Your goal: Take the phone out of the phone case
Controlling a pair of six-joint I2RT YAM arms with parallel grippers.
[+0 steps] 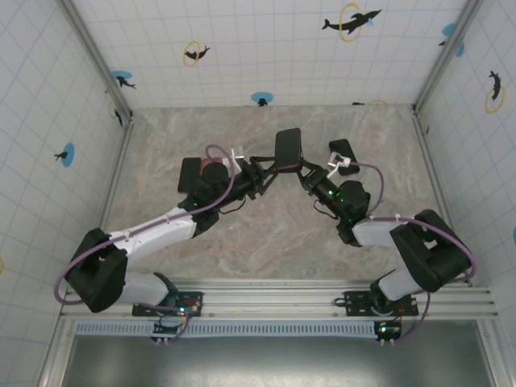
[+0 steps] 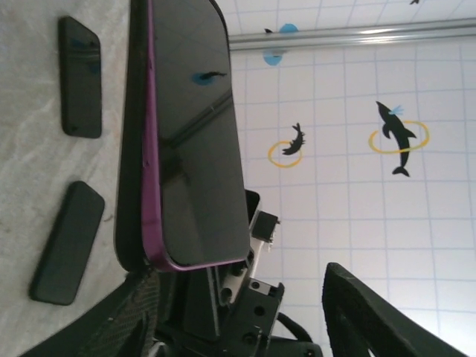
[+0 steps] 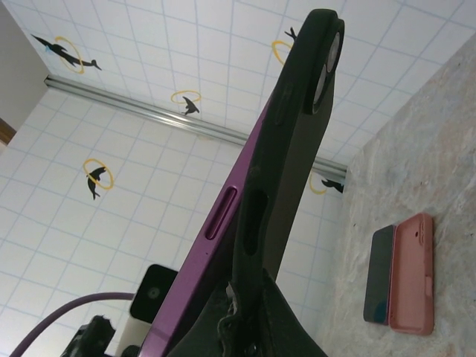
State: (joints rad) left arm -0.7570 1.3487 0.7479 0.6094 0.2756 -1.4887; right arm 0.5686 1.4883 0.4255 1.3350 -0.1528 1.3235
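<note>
My right gripper [image 3: 242,320] is clamping narrowly on the lower end of the phone case [image 3: 297,141], holding it upright in the air over the middle of the tabletop [image 1: 282,242]. My left gripper [image 1: 268,169] is standing partly open around that same lower end. One of its textured black fingers [image 2: 372,312] is sitting clear of the glass, and I cannot tell whether the other is touching the case back.

The case is showing as matte black and rubbery, with rounded corners and a raised camera ring. The phone [image 2: 201,134] is sitting inside it, its glossy dark screen mirroring the room and its purple metal rim peeking out along one long side.

Below, the tabletop is looking like mottled grey-beige stone. A pink case [image 3: 413,271] and a dark slab [image 3: 379,271] are lying flat on it, just beside each other. Two more dark rounded slabs [image 2: 80,74] are lying apart from one another.

White tiled walls [image 1: 266,48] with dolphin stickers are closing in three sides, with metal rails at the corners. The near stretch of tabletop is lying bare between my arms.
</note>
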